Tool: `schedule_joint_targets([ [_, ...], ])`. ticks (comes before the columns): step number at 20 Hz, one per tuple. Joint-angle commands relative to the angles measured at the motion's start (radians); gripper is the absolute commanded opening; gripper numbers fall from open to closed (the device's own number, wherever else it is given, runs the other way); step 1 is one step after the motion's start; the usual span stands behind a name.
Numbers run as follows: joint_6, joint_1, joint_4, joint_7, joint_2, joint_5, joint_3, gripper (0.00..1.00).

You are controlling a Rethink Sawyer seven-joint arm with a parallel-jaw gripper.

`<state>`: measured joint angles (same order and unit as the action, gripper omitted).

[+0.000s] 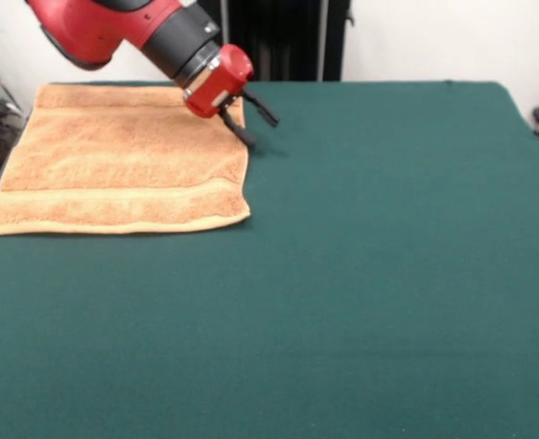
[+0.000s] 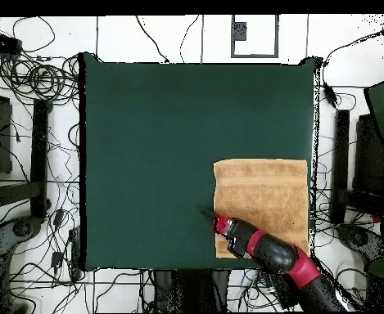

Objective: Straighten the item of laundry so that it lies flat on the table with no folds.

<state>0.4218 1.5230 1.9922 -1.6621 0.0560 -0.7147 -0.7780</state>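
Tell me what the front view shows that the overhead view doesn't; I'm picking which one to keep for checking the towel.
Front only: the towel's slightly wavy near edge, and the gripper's two open fingers beside its far corner.
Overhead only: the whole table with the towel at one edge near a corner, and cables on the floor around it.
Both: the towel spread out with no visible folds, and the gripper at its edge, holding nothing.

The towel (image 1: 118, 162) lies flat on the worktop (image 1: 370, 274); the end effector (image 1: 253, 123), fingers apart, hovers at its edge.
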Motion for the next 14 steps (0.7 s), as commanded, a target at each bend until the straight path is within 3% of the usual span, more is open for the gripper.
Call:
schedule_joint_targets([
  [1, 0.073, -0.027, -0.108, 0.109, 0.000, -0.007, 0.033, 1.00],
  [14, 0.132, -0.010, -0.139, 0.144, 0.041, 0.031, 0.029, 1.00],
])
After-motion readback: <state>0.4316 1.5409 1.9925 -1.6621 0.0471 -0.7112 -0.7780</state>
